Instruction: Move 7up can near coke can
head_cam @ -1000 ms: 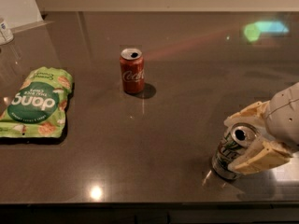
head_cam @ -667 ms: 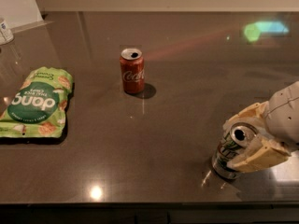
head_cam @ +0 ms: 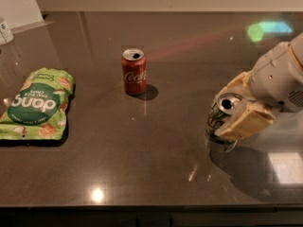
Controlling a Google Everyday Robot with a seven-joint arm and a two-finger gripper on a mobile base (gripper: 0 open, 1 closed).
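The 7up can (head_cam: 217, 123), silver-white with green markings, sits between the cream fingers (head_cam: 244, 122) of my gripper (head_cam: 222, 113) at the right of the dark table. The gripper is shut on it and holds it tilted, seemingly just above the surface, with a shadow underneath. The coke can (head_cam: 134, 72), red with white script, stands upright at the middle of the table. It is well to the left of the held can and farther back.
A green snack bag (head_cam: 38, 104) lies flat at the left. A white object (head_cam: 5, 31) stands at the far left back edge. The dark tabletop (head_cam: 156, 164) ends at a front edge near the bottom of the view.
The gripper and the 7up can have moved up and slightly left in the view, and the can looks raised off the table. The coke can and the bag have not moved.
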